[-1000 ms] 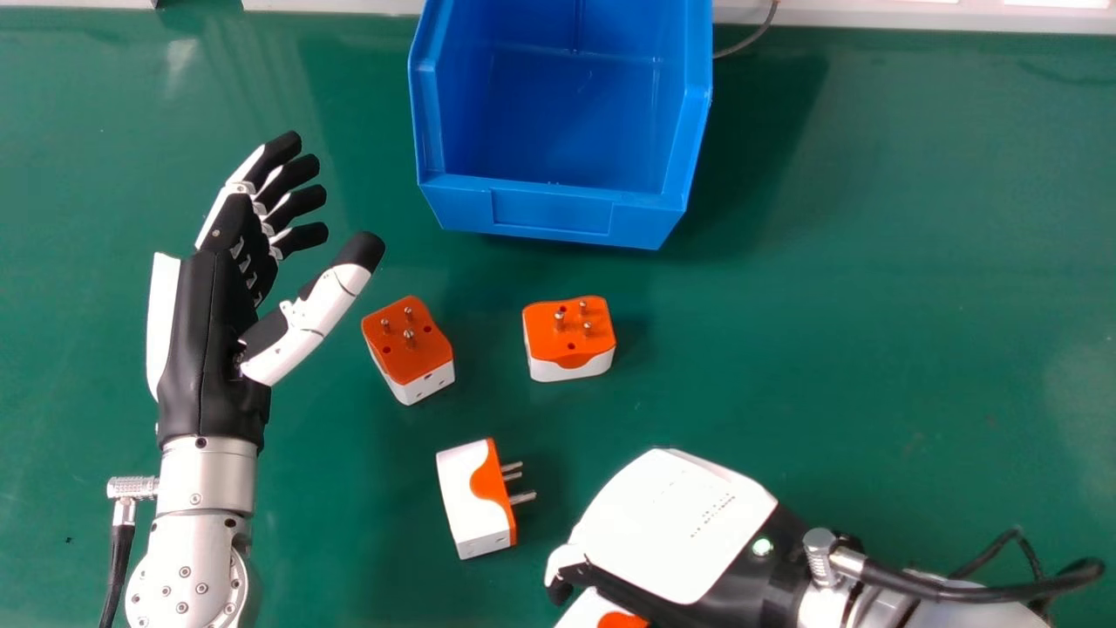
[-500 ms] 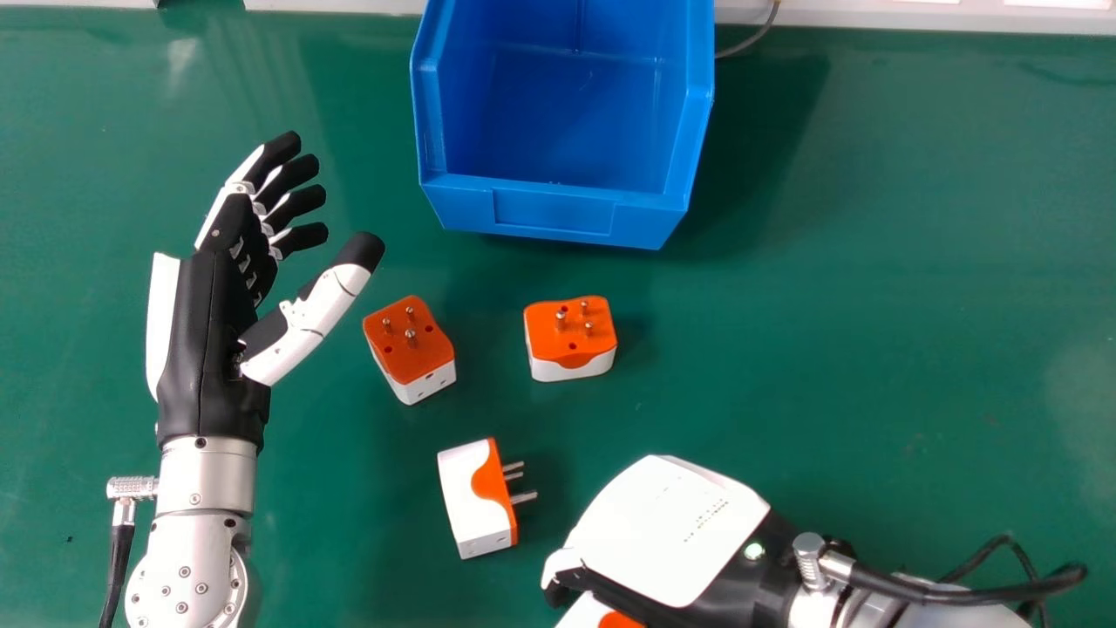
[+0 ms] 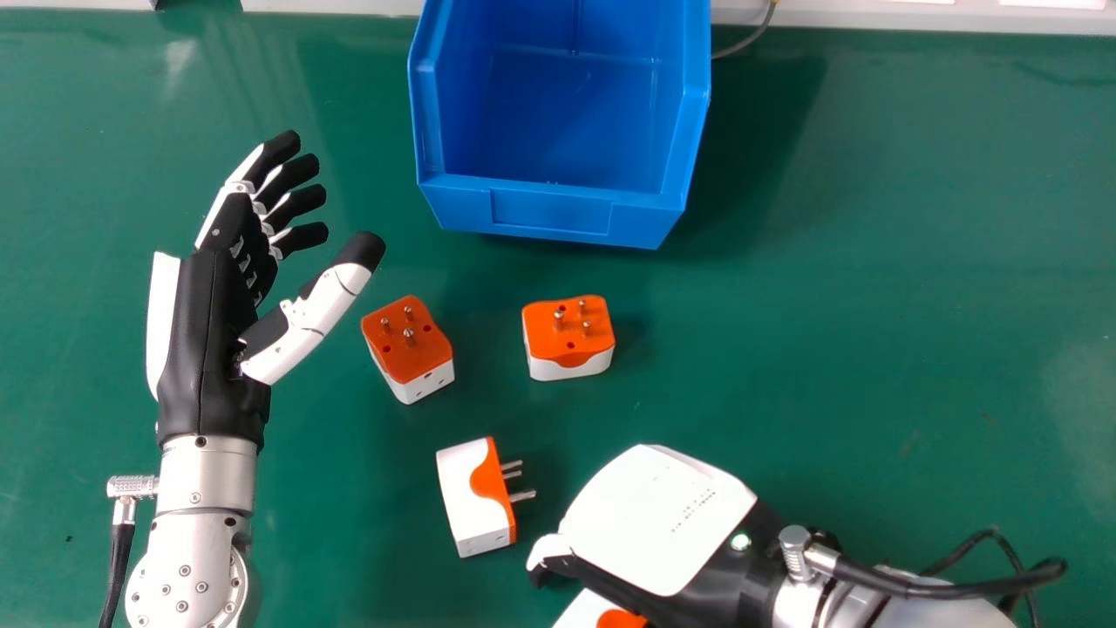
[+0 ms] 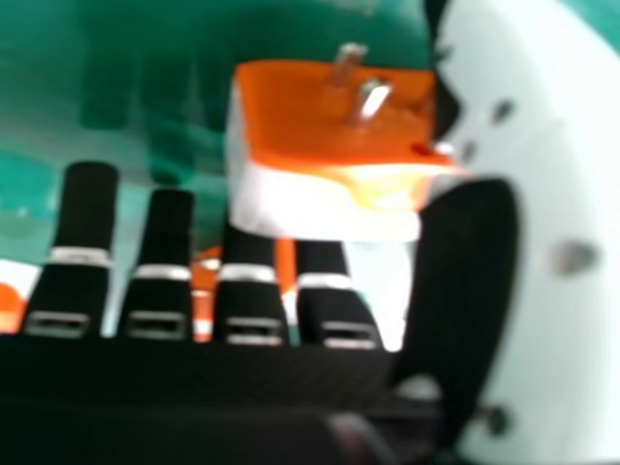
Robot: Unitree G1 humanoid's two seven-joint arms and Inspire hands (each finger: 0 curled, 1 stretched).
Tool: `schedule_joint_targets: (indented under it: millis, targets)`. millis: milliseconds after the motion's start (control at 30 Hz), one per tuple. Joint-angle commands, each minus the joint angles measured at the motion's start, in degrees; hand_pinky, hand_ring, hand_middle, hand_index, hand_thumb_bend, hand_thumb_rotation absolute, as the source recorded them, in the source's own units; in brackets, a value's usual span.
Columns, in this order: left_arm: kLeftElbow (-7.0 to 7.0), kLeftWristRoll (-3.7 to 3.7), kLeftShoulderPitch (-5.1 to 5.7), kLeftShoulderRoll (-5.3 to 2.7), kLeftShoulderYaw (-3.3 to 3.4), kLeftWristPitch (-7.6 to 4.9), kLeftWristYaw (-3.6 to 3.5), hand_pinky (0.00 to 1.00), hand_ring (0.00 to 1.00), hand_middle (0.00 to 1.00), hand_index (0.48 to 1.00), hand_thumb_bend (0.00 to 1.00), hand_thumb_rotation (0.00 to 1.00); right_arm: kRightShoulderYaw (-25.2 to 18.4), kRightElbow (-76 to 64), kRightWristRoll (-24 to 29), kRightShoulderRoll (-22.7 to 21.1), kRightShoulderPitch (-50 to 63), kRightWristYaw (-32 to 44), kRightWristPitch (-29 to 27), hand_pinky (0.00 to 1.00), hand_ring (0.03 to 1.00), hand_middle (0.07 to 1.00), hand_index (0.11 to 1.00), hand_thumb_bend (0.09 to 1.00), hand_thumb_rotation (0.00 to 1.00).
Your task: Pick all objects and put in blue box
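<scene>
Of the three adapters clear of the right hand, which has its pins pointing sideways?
The near adapter, farthest of the three from the blue box: its pins point right. The left adapter and right adapter point theirs up.

A grey cable (image 3: pixel 751 41) crosses a white strip (image 3: pixel 872 16) onto the green table (image 3: pixel 872 262).

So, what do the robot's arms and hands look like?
The left forearm is silver, dotted with round screws. The left hand and right hand are black and white, the left thumb black-tipped. A black cable plugs in near each wrist. A green light glows by the right hand's white back.
</scene>
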Motion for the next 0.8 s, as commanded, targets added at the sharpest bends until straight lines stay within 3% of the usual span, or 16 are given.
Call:
schedule_joint_targets:
  millis: [0, 233, 533, 767]
  targets:
    - [-1.05, -0.28, -0.48, 0.27, -0.17, -0.84, -0.1, 0.75, 0.81, 0.85, 0.849, 0.76, 0.4, 0.31, 1.15, -0.44, 0.11, -0.55, 0.81, 0.92, 0.62, 0.793, 0.812, 0.762, 0.6, 0.02]
    - [-0.97, -0.67, -0.61, 0.12, -0.13, -0.82, -0.33, 0.76, 0.81, 0.85, 0.85, 0.76, 0.4, 0.89, 2.63, -0.61, 0.43, -1.44, 0.28, 1.27, 0.63, 0.801, 0.821, 0.77, 0.595, 0.02]
    - [-1.18, -0.3, -0.59, 0.21, -0.18, -0.57, -0.1, 0.76, 0.81, 0.85, 0.85, 0.76, 0.4, 1.4, 3.83, 0.36, 0.64, -2.31, 1.08, 1.94, 0.64, 0.808, 0.827, 0.773, 0.597, 0.01]
    - [-1.79, 0.35, -0.42, 0.27, -0.28, -0.23, 0.52, 0.76, 0.81, 0.85, 0.85, 0.76, 0.4, 1.7, 3.66, 1.01, 0.83, -2.65, 2.87, 2.72, 0.64, 0.809, 0.827, 0.772, 0.593, 0.01]
